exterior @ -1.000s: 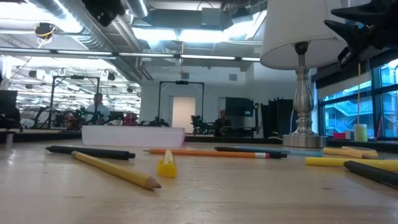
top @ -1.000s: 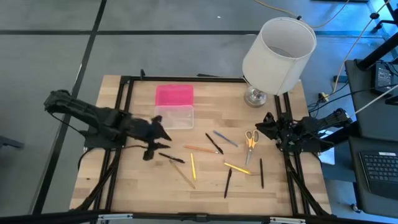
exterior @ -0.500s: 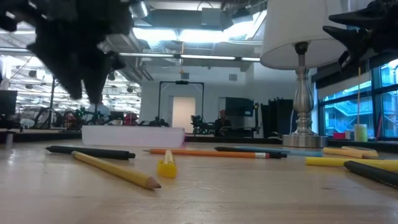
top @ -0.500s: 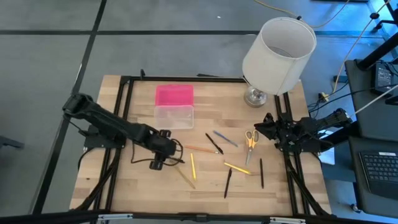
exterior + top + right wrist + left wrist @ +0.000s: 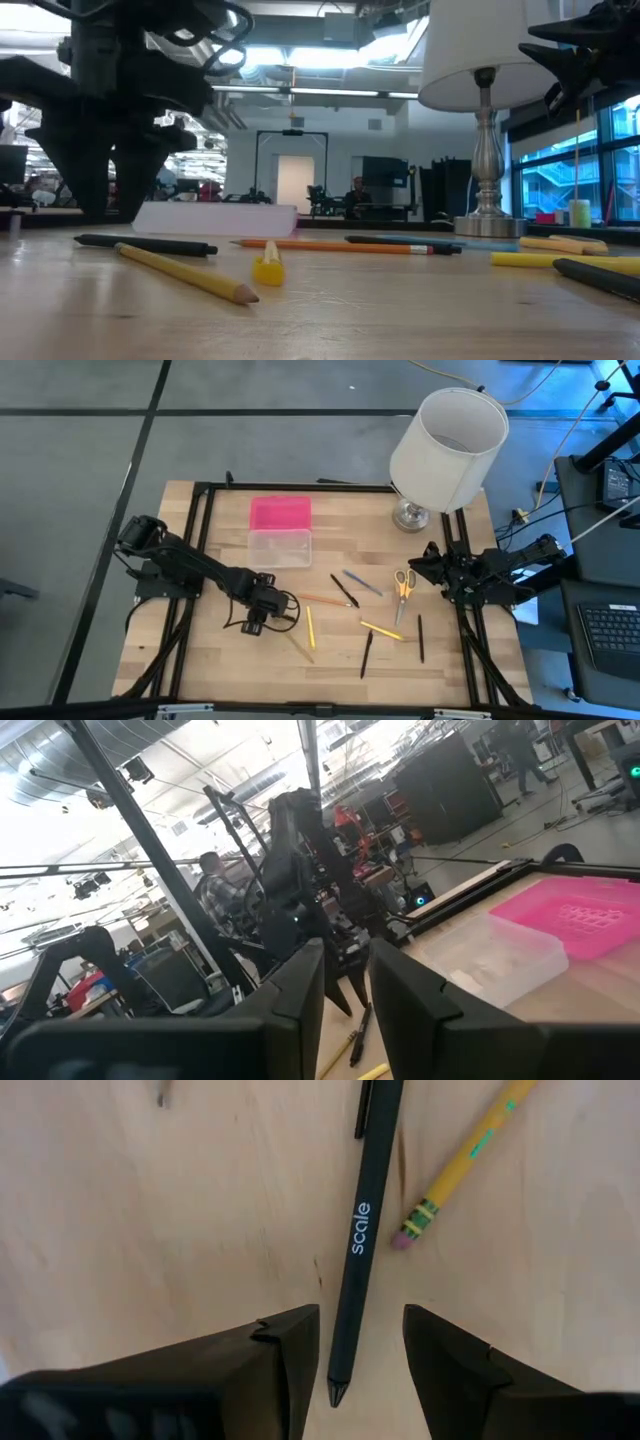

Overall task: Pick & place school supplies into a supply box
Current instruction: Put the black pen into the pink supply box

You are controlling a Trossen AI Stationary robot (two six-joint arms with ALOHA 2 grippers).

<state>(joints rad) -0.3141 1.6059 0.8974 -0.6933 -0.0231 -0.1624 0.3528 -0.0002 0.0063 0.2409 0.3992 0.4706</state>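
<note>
The left gripper [image 5: 256, 618] hangs low over the wooden table [image 5: 200, 660], jaws spread either side of a black pen printed "scale" [image 5: 358, 1265], not touching it. From above, the arm hides that pen. The clear case with pink lid [image 5: 280, 532] lies open nearby. The right gripper [image 5: 432, 564] waits beside yellow-handled scissors [image 5: 402, 584], jaws slightly apart.

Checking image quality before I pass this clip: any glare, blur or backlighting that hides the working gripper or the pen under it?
Left wrist view: evenly lit, sharp; the "scale" lettering on the black pen reads clearly between the open left gripper. Low view: bright ceiling lights backlight that gripper into a dark silhouette. Right wrist view: the room's ceiling is blown out and the right gripper is soft. High view: even light, no glare.
</note>
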